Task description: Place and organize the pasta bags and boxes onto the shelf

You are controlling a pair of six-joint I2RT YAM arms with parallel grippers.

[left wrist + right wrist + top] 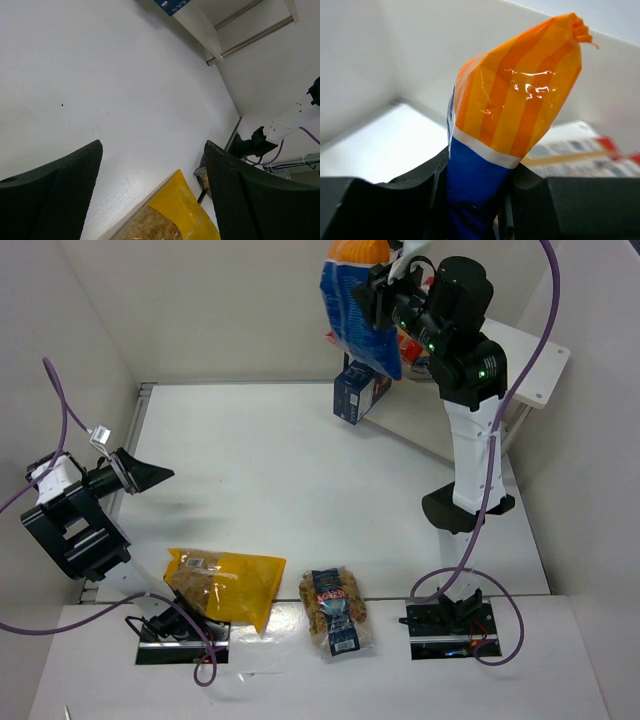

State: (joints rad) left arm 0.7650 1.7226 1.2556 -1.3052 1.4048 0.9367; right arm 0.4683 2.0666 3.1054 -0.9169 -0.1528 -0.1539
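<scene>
Top external, bag [356, 312] seemingly over shelf [535, 365] edge

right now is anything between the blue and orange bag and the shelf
Yes: the navy box stands at the shelf's left end, under the blue and orange bag. Aim beside the box, probably.

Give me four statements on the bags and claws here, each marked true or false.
1. The right claw is shut on the blue and orange bag. True.
2. The small clear bag lies on the table beside the yellow bag. True.
3. The left claw grips the yellow bag. False: it is open, holding nothing.
4. The blue and orange bag rests on the table. False: the right claw holds it up off the table.
</scene>
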